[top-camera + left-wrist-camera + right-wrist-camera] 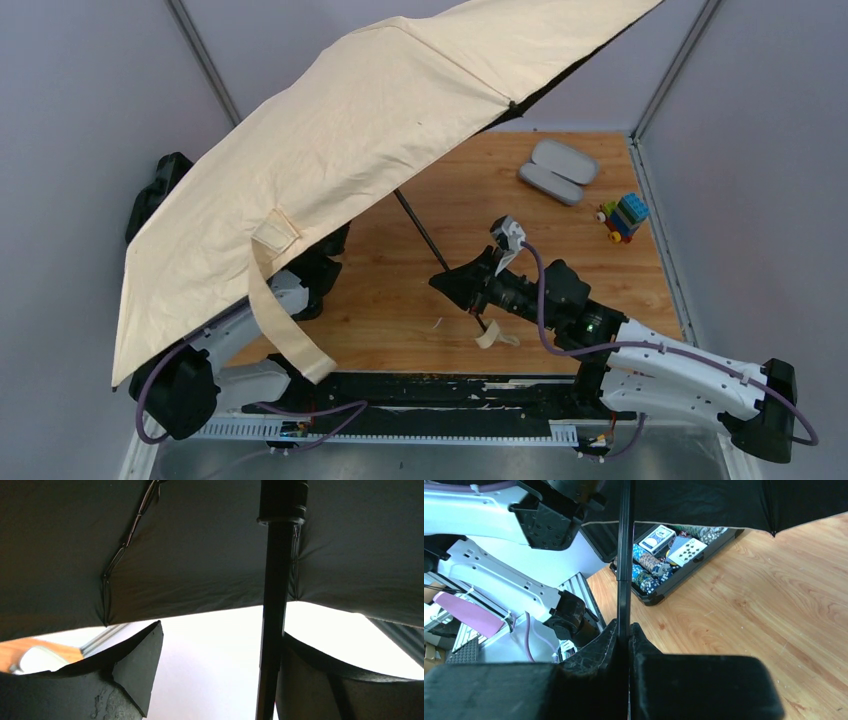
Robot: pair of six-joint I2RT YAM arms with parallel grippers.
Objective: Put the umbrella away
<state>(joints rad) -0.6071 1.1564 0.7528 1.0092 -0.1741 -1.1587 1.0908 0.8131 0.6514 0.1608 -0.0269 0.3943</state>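
Right hand [624, 630], near and right of centre: fingers closed hard on the thin black shaft [624, 555], no gap visible between pads and shaft. The shaft [415, 220] slants up and to the far left from this grip.

Umbrella [330, 170]: fully open, held off the desk [560, 260]. Beige canopy tilted, low edge near-left, high edge far-right and running out of the top view. Strap tab [275, 240] hangs loose from the canopy towards the near edge.

Left hand [222, 635]: under the canopy, hidden in the top view. Its wrist view shows the fingers [135, 660] spread wide, with the shaft [272, 605] passing between them close against one finger; cannot tell whether it touches. Dark underside of the canopy fills the frame above.

Right wrist view, beyond the grip: open black case of poker chips and playing cards [669, 555] on the desk below the canopy edge.

Far right of the desk: lilac-grey oval case [558, 170]; nearer and to its right, a toy of coloured blocks [623, 217], apart from it
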